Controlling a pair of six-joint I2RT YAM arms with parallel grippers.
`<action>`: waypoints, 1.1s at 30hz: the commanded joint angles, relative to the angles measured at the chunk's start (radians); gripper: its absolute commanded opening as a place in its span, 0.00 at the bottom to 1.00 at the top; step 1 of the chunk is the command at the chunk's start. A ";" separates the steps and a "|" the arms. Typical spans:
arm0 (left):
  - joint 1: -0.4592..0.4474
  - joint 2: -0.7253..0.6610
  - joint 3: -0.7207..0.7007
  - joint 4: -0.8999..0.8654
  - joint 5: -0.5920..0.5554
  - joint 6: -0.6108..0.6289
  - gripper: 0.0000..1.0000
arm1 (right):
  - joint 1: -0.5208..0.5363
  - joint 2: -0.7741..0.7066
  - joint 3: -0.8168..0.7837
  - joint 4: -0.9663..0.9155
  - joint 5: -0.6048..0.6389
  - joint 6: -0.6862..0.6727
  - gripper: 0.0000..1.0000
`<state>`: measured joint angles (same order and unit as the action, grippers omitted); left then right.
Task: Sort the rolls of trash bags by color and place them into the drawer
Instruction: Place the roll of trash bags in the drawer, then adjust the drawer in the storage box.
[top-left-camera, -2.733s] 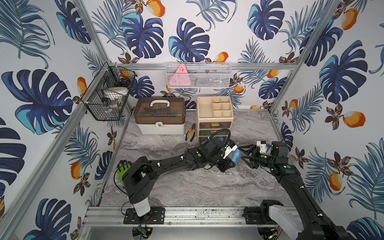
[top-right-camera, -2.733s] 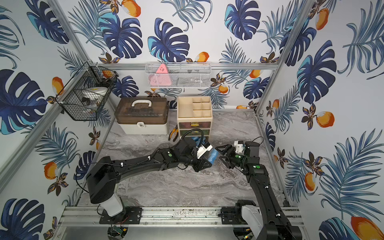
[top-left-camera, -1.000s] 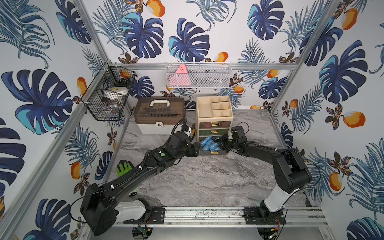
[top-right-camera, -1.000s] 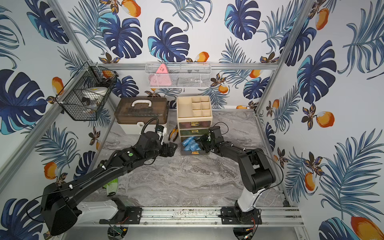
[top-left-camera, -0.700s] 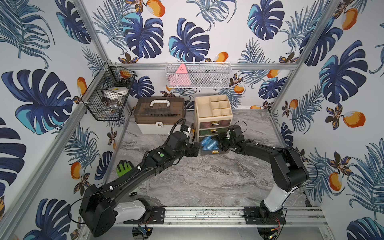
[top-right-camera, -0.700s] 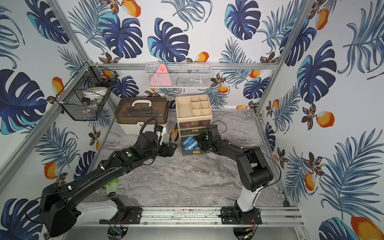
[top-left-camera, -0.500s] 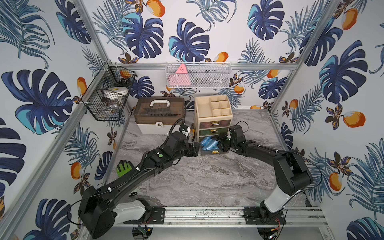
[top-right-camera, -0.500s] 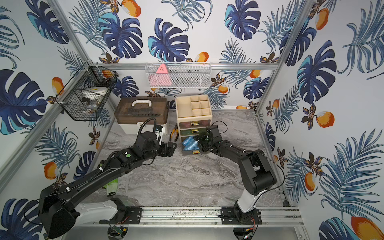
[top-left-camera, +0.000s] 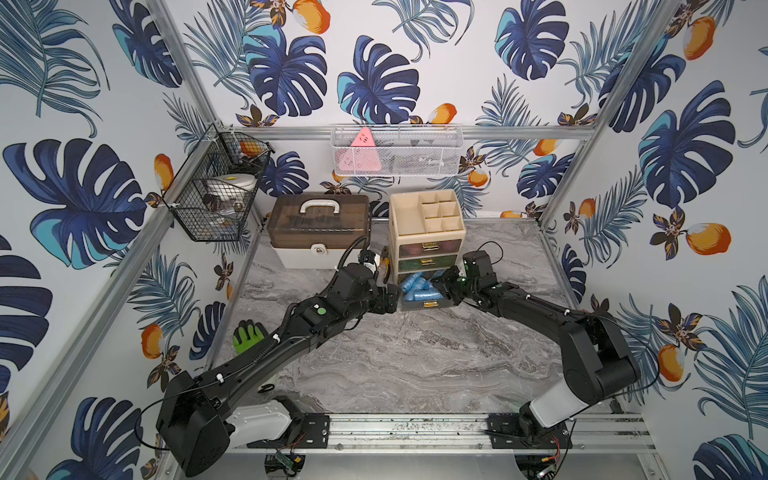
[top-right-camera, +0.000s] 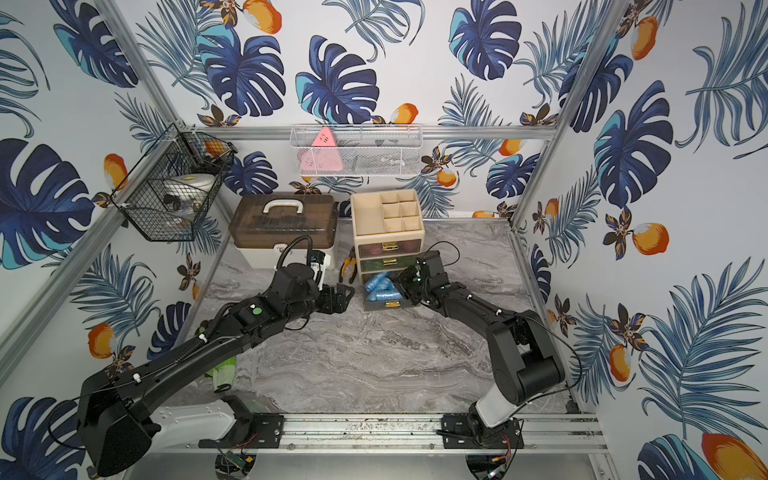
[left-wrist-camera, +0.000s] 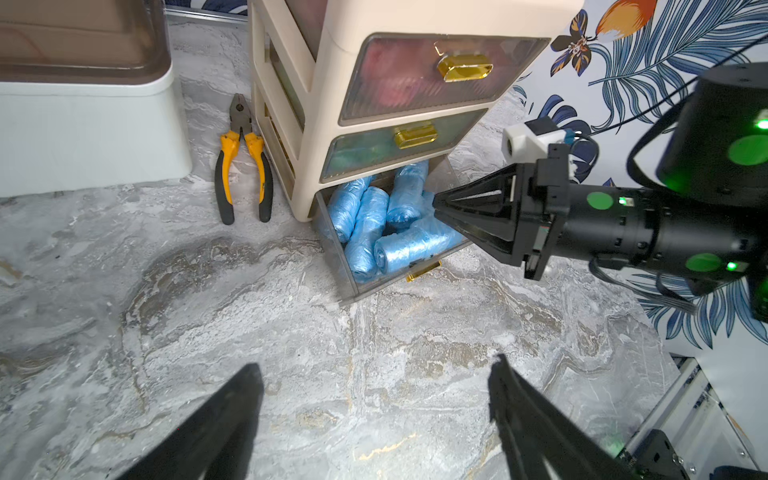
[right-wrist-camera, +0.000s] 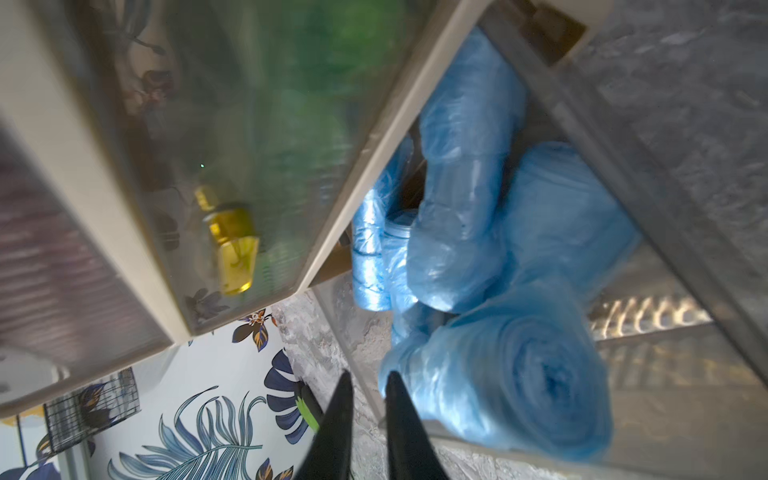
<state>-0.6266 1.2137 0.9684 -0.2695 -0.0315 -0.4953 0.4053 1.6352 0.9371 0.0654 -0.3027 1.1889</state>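
Blue rolls of trash bags are lying piled in the pulled-out bottom drawer of a beige drawer unit on the desk. The right gripper is hovering clenched and empty just above them; the left gripper is hanging released nearby.

A robot lab's test cell: aluminium frame, leaf-print wallpaper, marble-look surface, left arm and right arm bolted to a rail.
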 joint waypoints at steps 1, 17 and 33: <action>0.002 -0.006 0.003 0.016 -0.005 0.004 0.88 | 0.002 0.040 -0.004 0.036 -0.018 0.005 0.08; 0.007 0.042 0.036 0.014 0.007 0.011 0.87 | 0.000 -0.005 0.032 -0.020 -0.013 -0.081 0.11; 0.170 0.389 0.574 -0.192 0.045 0.133 0.82 | -0.031 -0.260 0.139 -0.415 0.166 -0.499 0.44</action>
<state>-0.4706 1.5501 1.4612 -0.4129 -0.0116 -0.4110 0.3832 1.3941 1.0702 -0.2234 -0.2047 0.8108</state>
